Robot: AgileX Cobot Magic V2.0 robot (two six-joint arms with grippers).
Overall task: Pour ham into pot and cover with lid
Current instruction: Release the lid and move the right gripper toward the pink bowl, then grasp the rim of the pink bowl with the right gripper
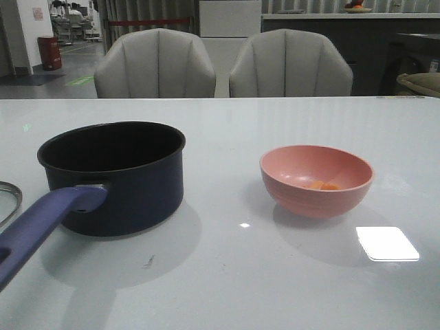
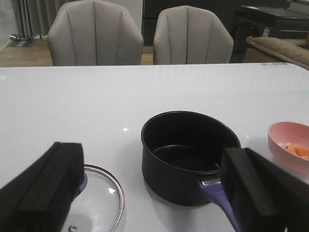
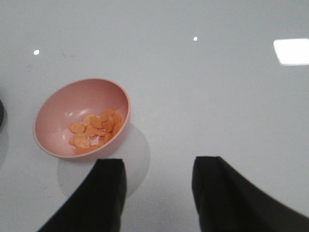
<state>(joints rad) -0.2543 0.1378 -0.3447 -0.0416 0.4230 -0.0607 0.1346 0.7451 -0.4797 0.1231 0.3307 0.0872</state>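
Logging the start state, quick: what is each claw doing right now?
Left claw: open, holding nothing, above the lid and pot.
Right claw: open, empty, beside the pink bowl.

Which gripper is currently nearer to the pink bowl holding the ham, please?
The right gripper: the pink bowl lies just ahead of its open fingers. The left gripper hangs open by the pot and lid, bowl off to one side.

Glossy white table (image 1: 289, 130) in a bright room.
Two grey padded chairs (image 1: 155, 65) stand just behind it; a red bin (image 1: 49, 52) sits beyond them.
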